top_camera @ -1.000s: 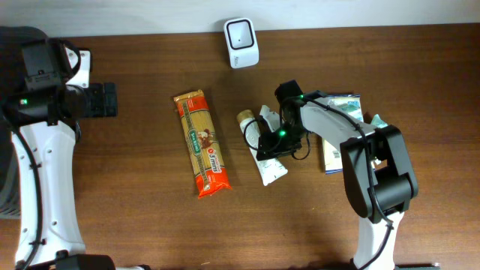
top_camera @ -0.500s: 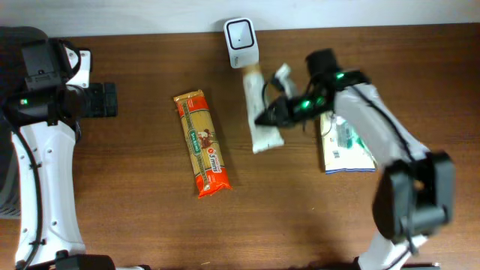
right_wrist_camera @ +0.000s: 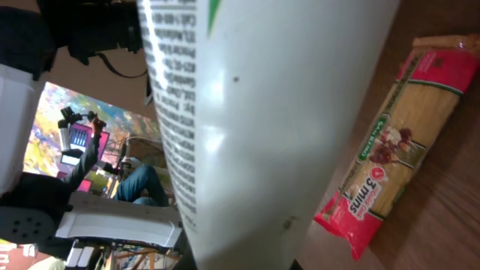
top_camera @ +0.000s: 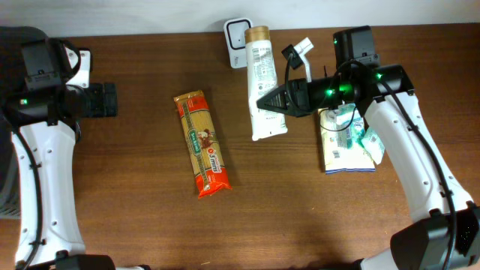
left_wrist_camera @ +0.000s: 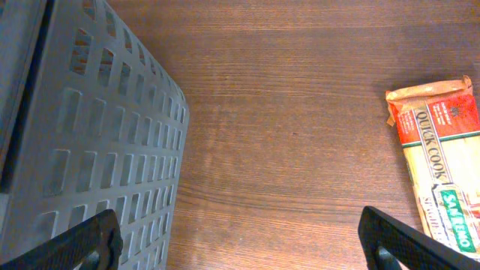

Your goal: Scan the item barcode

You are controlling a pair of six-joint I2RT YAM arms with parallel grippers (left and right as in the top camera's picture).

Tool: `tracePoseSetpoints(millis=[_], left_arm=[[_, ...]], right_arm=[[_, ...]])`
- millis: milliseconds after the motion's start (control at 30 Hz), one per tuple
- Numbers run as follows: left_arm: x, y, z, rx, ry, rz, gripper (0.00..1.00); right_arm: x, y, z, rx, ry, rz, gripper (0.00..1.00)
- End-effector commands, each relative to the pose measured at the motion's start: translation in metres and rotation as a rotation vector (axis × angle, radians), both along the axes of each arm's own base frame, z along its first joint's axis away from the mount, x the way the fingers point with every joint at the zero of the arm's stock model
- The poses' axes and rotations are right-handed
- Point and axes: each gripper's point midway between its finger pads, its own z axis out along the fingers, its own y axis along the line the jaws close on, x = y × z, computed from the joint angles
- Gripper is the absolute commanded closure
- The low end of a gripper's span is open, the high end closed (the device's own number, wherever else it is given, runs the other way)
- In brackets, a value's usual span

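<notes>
Lifted off the table [top_camera: 300, 217], the tube [top_camera: 263, 82] now hangs beside the scanner [top_camera: 235, 31], pinched by the right gripper [top_camera: 271, 102]; the left gripper [top_camera: 109, 100] has its jaws spread.

White tube [top_camera: 262, 75]; orange-yellow pasta packet [top_camera: 203, 146]; brown wood-grain table [top_camera: 135, 210]

Spaghetti packet [top_camera: 203, 144]: I see it lying flat near the middle of my table with its long side running away from me. Both ends are orange-red, with "3 mins" printed toward the near end and "Quick Cook" at the other.
Carton [top_camera: 345, 156]: it lies flat on my right side, white with green print, well apart from the spaghetti.
Pouch [top_camera: 373, 144]: small, green and white, touching the carton's right edge.
Basket [left_wrist_camera: 90, 142]: grey plastic with a slotted wall, at my far left.
Table [top_camera: 135, 217]: dark brown wood grain.
</notes>
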Motion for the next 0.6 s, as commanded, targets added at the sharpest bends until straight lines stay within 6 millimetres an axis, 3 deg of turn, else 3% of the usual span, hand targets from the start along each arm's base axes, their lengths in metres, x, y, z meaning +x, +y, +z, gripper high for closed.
tracePoseSetpoints(millis=[0, 133, 233, 400, 567], left_arm=[[0.000, 0.002, 0.010, 0.014, -0.021, -0.003, 0.01], [0.000, 0.002, 0.010, 0.014, -0.021, -0.003, 0.01], [0.000, 0.002, 0.010, 0.014, -0.021, -0.003, 0.01], [0.000, 0.002, 0.010, 0.014, -0.021, -0.003, 0.01], [-0.001, 0.002, 0.009, 0.014, -0.021, -0.003, 0.01]], right_arm=[[-0.002, -0.007, 0.003, -0.084, -0.034, -0.052, 0.96], [0.014, -0.026, -0.052, -0.472, 0.004, -0.248, 0.96], [0.047, -0.035, -0.063, -0.742, -0.090, -0.365, 0.96], [0.133, -0.041, -0.061, -1.100, -0.333, -0.482, 0.96], [0.236, -0.055, -0.079, -1.399, -0.659, -0.626, 0.96]])
